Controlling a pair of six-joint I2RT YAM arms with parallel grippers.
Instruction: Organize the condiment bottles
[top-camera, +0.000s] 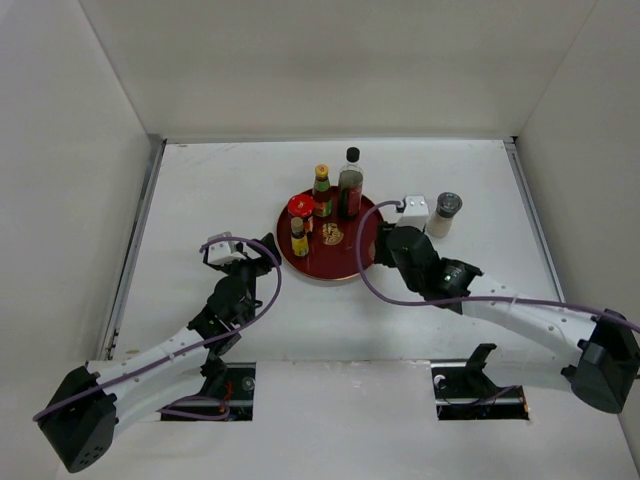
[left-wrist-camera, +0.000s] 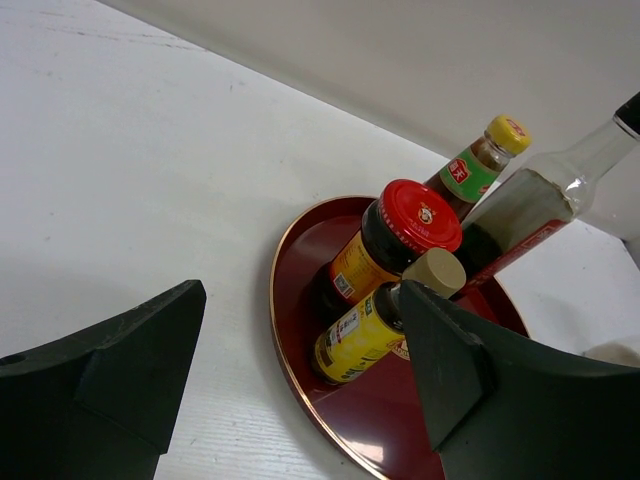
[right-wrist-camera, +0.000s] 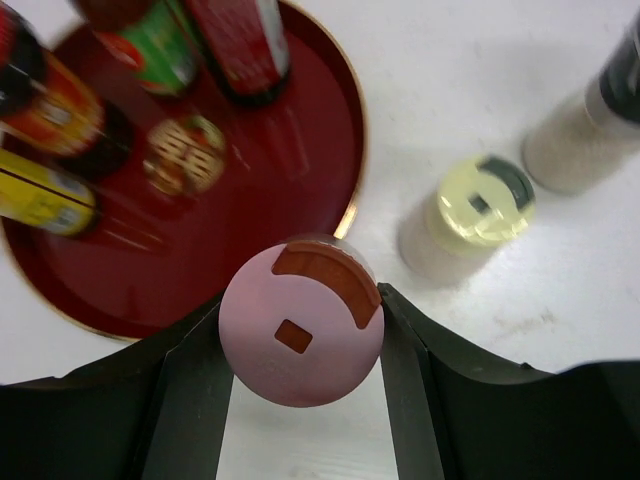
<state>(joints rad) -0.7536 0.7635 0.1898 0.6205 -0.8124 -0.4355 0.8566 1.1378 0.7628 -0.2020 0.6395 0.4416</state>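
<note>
Four condiment bottles stand on the round red tray (top-camera: 346, 264): a tall dark-sauce bottle (top-camera: 350, 186), a green-labelled yellow-capped one (top-camera: 322, 192), a red-lidded jar (top-camera: 300, 208) and a small yellow-labelled bottle (top-camera: 299, 238). My right gripper (right-wrist-camera: 300, 352) is just off the tray's right rim. Its fingers press both sides of a pink-topped shaker (right-wrist-camera: 300, 335). A pale-topped shaker (right-wrist-camera: 482, 203) and a grey-topped shaker (top-camera: 445, 213) stand on the table to its right. My left gripper (left-wrist-camera: 300, 385) stands open at the tray's left edge, with nothing between its fingers.
White walls close in the table on the left, back and right. The left wrist view shows the red-lidded jar (left-wrist-camera: 408, 222) and the yellow-labelled bottle (left-wrist-camera: 362, 338) close in front of the right finger.
</note>
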